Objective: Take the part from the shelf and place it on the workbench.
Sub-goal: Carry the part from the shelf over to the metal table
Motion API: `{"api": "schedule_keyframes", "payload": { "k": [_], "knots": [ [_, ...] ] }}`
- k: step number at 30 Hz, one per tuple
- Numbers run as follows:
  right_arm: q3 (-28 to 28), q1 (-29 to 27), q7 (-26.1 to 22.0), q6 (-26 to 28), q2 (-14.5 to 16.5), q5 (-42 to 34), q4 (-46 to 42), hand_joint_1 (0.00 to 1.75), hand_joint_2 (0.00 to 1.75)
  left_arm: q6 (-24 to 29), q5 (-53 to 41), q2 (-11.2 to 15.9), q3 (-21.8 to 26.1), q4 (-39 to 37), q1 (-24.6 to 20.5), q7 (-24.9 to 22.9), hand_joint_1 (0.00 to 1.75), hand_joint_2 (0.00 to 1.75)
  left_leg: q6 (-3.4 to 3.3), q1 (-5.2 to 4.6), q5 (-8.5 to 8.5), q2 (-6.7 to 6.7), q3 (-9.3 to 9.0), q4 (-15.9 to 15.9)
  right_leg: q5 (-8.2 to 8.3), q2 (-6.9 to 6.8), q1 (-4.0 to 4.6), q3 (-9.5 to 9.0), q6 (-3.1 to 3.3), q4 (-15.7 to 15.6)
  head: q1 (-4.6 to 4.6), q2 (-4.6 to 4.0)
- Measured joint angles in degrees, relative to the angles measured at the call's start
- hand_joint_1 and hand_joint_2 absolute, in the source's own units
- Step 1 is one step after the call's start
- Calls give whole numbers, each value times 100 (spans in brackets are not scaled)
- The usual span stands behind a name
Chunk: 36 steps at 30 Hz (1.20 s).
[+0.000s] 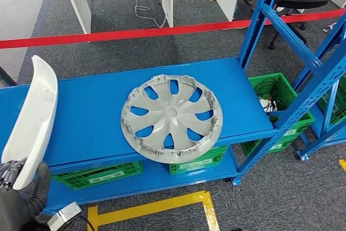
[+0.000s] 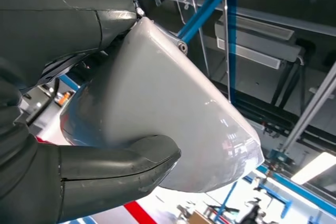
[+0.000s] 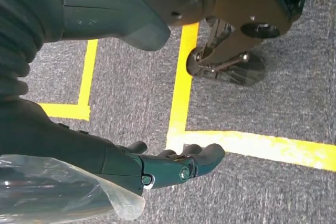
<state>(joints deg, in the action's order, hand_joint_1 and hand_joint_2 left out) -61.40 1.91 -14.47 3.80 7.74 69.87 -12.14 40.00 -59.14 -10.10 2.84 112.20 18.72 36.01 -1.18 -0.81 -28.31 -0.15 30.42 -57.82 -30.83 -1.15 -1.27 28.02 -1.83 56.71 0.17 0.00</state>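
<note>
My left hand (image 1: 18, 196) grips the lower end of a long white curved plastic part (image 1: 32, 120), which it holds up at the far left in front of the blue shelf (image 1: 93, 114). In the left wrist view the thumb (image 2: 118, 163) and fingers (image 2: 79, 22) clamp the glossy white part (image 2: 166, 114) from both sides. A grey wheel cover (image 1: 172, 117) lies flat on the shelf's middle, overhanging its front edge. My right hand (image 3: 166, 166) hangs over the carpet with its fingers spread and nothing in it.
Green crates (image 1: 102, 174) sit under the shelf, and another green crate (image 1: 281, 106) with cables stands to the right. Blue uprights (image 1: 261, 12) rise at the right. Red barrier tape (image 1: 122, 35) crosses behind. Yellow floor tape (image 1: 155, 206) marks the carpet in front.
</note>
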Motion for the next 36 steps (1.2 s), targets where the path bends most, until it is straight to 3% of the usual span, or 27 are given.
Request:
{"api": "schedule_keyframes", "payload": {
  "k": [3, 6, 8, 11, 12, 13, 14, 17, 19, 22, 23, 25, 27, 28, 29, 31, 33, 34, 36],
  "knots": [
    [-6, 3, 6, 81, 61, -13, 1, 0, 175, 0, -23, 13, 60, 72, 58, -1, 175, 175, -23, -9, -12, -1, 12, -20, 5, -2, -9, 0, -21, -1, 0, 0],
    [-32, 8, 26, 362, 207, -61, 2, 0, 175, 0, -31, 16, 162, 167, 125, 31, 175, 175, -89, -4, 27, -2, 19, -5, 18, 1, -17, 0, -78, -2, 0, 0],
    [-45, 11, 32, 495, 301, -76, 5, 0, 175, 1, -16, 16, 245, 242, 167, 85, 175, 175, -157, 24, 92, 2, 26, 56, -144, 28, -14, 87, -101, 162, 10, 0],
    [-74, 18, 41, 542, 370, -78, 16, 0, 175, 1, 14, 16, 332, 298, 229, 121, 175, 175, -210, 25, 152, 3, 93, 83, -714, 88, -6, 535, -110, 1173, 56, 0],
    [-81, 18, 45, 550, 382, -79, 19, 0, 175, 1, 18, 16, 356, 303, 251, 122, 175, 175, -210, 18, 167, 2, 114, 82, -817, 97, -5, 670, -114, 1496, 61, 0],
    [-86, 17, 48, 558, 393, -80, 20, 0, 175, 2, 19, 16, 380, 307, 268, 122, 175, 175, -203, 14, 181, -1, 131, 79, -804, 100, -4, 720, -115, 1637, 62, 0],
    [-88, 17, 50, 560, 400, -80, 21, 0, 175, 2, 19, 16, 401, 310, 281, 123, 175, 175, -190, 13, 193, -6, 141, 74, -674, 100, -3, 657, -112, 1541, 63, 0],
    [-92, 26, 49, 554, 411, -80, 25, 0, 175, 2, 13, 16, 439, 333, 300, 116, 175, 175, -133, 11, 220, -28, 175, 33, -150, 129, -3, 74, -72, 448, 66, 0],
    [-99, 38, 48, 543, 429, -81, 28, 0, 175, 2, 3, 23, 449, 368, 310, 70, 175, 175, -58, 1, 263, -39, 229, -5, -80, 166, 8, -107, -40, 73, 64, 1],
    [-112, 40, 51, 525, 476, -81, 38, 0, 175, 2, -37, 78, 467, 417, 352, -95, 175, 175, 65, 13, 292, -57, 307, -51, -23, 152, 12, -9, 65, 52, 57, 1],
    [-114, 41, 57, 523, 493, -82, 42, 0, 175, 2, -48, 104, 475, 434, 368, -150, 175, 175, 105, 24, 178, -57, 346, -147, 12, 132, 6, 46, 123, 46, 44, -1],
    [-119, 45, 88, 522, 522, -87, 46, 0, 175, 2, -54, 165, 495, 463, 395, -222, 175, 175, 187, 57, -307, -49, 498, -659, 89, 78, -2, 159, 209, 36, 5, -1],
    [-125, 50, 140, 526, 543, -91, 47, 0, 175, 2, -53, 234, 522, 478, 414, -267, 175, 175, 246, 88, -751, -44, 646, -1359, 171, 30, 4, 262, 228, 42, -19, 0],
    [-128, 55, 163, 529, 553, -93, 47, 0, 175, 2, -53, 269, 535, 481, 425, -284, 175, 175, 261, 101, -796, -42, 644, -1554, 216, 10, 5, 309, 226, 49, -21, 0],
    [-130, 64, 181, 535, 561, -95, 47, 0, 175, 2, -53, 300, 544, 482, 434, -302, 175, 175, 269, 112, -712, -41, 558, -1563, 263, -4, 6, 358, 218, 60, -22, 0],
    [-133, 90, 205, 546, 578, -98, 47, 0, 175, 2, -67, 355, 555, 495, 448, -329, 175, 175, 263, 131, -363, -36, 115, -976, 348, -17, 4, 460, 190, 90, -24, 0],
    [-134, 110, 222, 561, 592, -102, 47, 0, 175, 2, -85, 396, 559, 522, 459, -344, 175, 175, 225, 122, -227, -34, -369, -183, 424, -19, 15, 541, 136, 114, -25, 0],
    [-134, 116, 226, 568, 597, -107, 47, 0, 175, 2, -90, 410, 559, 537, 464, -347, 175, 175, 205, 109, -245, -35, -487, 56, 466, -18, 20, 569, 102, 118, -25, 0],
    [-136, 125, 232, 577, 602, -121, 47, 0, 175, 2, -89, 430, 559, 561, 469, -346, 175, 175, 146, 91, -272, -36, -480, 179, 563, -17, 24, 621, 27, 113, -21, 0]
  ]
}}
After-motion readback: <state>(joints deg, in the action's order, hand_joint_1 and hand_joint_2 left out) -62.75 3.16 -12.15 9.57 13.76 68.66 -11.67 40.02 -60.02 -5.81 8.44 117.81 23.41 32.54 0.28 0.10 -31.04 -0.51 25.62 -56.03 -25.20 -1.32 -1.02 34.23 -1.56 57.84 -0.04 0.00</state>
